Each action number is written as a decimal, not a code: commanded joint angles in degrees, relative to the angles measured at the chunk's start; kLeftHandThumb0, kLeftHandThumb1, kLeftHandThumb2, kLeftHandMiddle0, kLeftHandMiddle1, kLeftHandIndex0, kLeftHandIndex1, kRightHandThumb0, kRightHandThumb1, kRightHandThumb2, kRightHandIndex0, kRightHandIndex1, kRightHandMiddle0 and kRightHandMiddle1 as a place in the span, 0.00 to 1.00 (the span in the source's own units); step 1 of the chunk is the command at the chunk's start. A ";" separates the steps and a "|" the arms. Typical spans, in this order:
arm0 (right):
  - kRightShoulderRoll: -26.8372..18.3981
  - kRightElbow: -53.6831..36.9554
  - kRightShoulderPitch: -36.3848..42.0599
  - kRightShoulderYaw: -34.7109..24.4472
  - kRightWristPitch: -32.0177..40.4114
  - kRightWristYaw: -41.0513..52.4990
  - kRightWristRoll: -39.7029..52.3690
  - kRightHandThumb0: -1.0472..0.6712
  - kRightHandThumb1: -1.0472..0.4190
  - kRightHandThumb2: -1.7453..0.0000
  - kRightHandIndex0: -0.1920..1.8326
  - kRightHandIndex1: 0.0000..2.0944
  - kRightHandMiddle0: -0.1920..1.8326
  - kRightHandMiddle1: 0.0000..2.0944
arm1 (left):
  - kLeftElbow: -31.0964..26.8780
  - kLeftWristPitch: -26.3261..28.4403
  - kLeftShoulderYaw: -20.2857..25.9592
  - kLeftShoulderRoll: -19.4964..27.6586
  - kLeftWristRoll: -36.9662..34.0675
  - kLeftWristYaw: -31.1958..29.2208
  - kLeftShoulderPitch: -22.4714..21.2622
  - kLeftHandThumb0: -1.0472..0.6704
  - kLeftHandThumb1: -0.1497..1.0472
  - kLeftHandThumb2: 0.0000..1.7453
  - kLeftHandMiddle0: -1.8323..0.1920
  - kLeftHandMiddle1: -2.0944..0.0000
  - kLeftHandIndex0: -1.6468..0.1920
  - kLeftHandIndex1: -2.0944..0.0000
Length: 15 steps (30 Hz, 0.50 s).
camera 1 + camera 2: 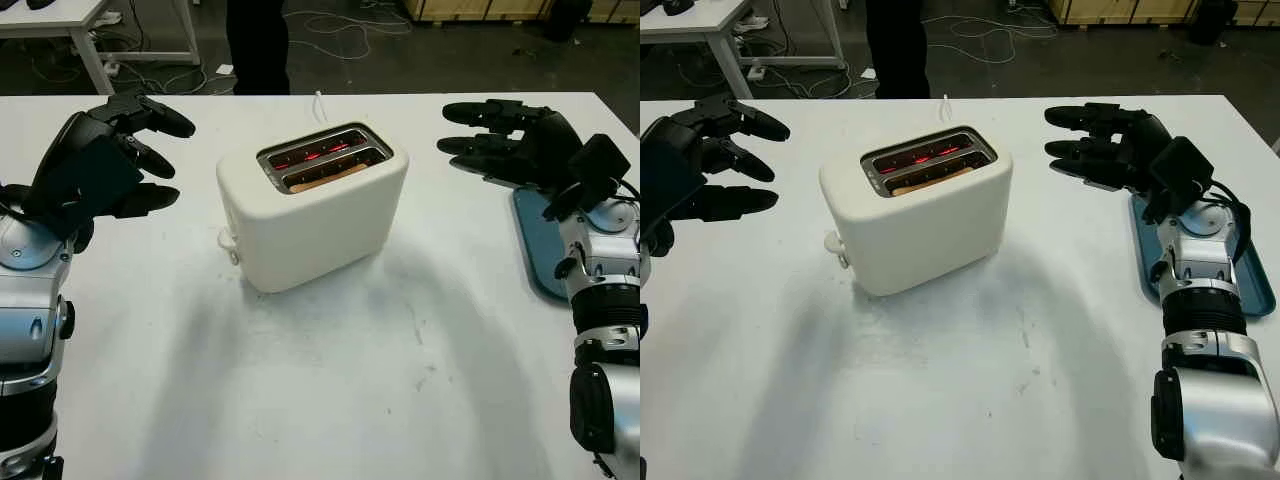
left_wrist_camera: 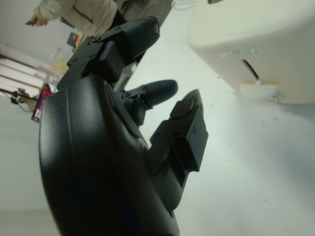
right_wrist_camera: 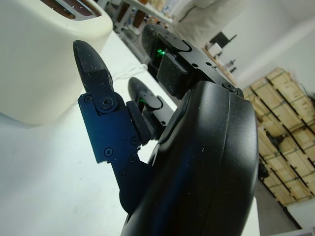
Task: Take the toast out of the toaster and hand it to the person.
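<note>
Reach open, empty right hand (image 1: 500, 140) slowly over cream plastic toaster (image 1: 312, 205); pinch brown toast slice (image 1: 325, 178) gently. Keep open left hand (image 1: 110, 160) beside.

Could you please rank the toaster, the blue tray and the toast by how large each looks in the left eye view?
1. Toaster, clearly the largest.
2. Blue tray, though the right robot hand covers part of it, so its full extent is unsure.
3. Toast, a thin sliver showing in the slot.
</note>
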 commanded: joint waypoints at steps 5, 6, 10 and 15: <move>0.20 -0.26 0.32 0.02 0.17 0.41 0.21 0.32 0.19 1.00 0.53 0.00 0.49 0.00 | -0.46 -0.40 0.60 0.32 -0.45 -0.18 -0.06 0.87 0.89 0.11 0.71 0.33 0.71 0.48; 0.17 -0.47 0.37 0.05 0.47 0.25 0.11 0.32 0.19 1.00 0.53 0.00 0.49 0.00 | -0.34 -0.78 0.60 0.38 -0.43 -0.23 0.01 0.87 0.89 0.11 0.72 0.33 0.71 0.48; 0.10 -0.75 0.43 0.11 0.90 0.03 -0.04 0.31 0.19 1.00 0.53 0.00 0.49 0.00 | -0.21 -0.71 0.59 0.40 -0.36 -0.18 -0.04 0.87 0.89 0.10 0.72 0.33 0.71 0.48; 0.09 -0.51 0.40 0.01 0.53 0.33 0.12 0.31 0.20 1.00 0.53 0.00 0.49 0.00 | -0.86 0.50 0.25 0.47 0.00 0.02 -0.27 0.87 0.89 0.11 0.72 0.34 0.72 0.49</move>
